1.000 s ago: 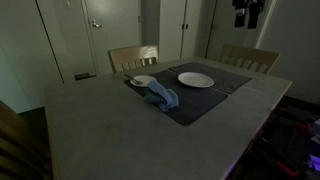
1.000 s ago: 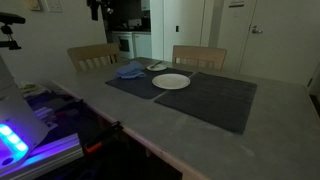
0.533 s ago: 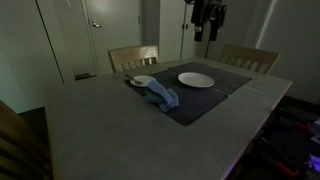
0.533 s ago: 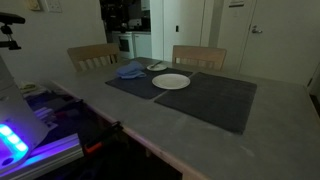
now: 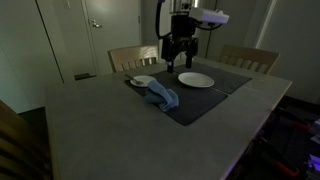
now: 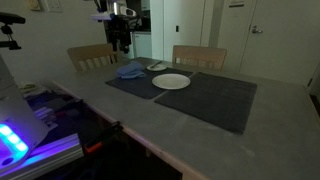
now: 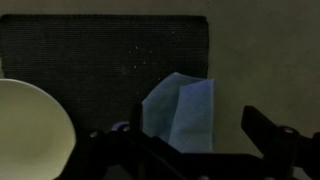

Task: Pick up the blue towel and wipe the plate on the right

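Note:
The blue towel [image 5: 161, 96] lies crumpled on the near left end of a dark placemat [image 5: 200, 100]; it also shows in the other exterior view [image 6: 130, 70]. A white plate [image 5: 196, 79] sits on the mat beside it [image 6: 171, 82]. My gripper [image 5: 178, 56] [image 6: 120, 42] hangs open and empty above the table, over the area between plate and towel. In the wrist view the towel [image 7: 180, 108] lies between my open fingers [image 7: 190, 125], well below them, with the plate's edge [image 7: 30, 130] at the left.
A small white dish [image 5: 143, 81] sits just behind the towel. A second dark placemat [image 6: 215, 100] lies beside the first. Two wooden chairs [image 5: 132, 58] [image 5: 248, 58] stand at the far table edge. Doors and a wall are behind.
The arm has swung in from the upper right and come down toward the table, and now hangs over the plate and towel. Towel and plate have not moved.

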Controlling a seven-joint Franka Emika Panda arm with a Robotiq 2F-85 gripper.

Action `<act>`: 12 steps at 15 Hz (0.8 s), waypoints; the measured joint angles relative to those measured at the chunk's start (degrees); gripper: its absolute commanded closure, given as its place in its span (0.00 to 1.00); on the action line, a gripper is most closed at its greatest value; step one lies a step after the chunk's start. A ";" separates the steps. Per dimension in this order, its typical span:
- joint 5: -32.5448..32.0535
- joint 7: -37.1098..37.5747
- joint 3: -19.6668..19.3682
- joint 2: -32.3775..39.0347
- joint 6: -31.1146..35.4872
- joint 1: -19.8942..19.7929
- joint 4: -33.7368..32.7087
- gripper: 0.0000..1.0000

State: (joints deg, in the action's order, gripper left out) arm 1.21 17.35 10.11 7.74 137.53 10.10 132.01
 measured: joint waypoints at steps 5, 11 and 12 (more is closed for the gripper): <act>-4.65 13.74 -2.53 9.69 7.04 2.87 -1.91 0.00; -4.58 15.90 -4.07 14.14 7.65 4.40 -4.43 0.00; -4.59 15.90 -4.12 14.18 7.68 4.49 -4.44 0.00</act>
State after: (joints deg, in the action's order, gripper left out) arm -3.38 33.25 6.00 21.92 145.21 14.58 127.57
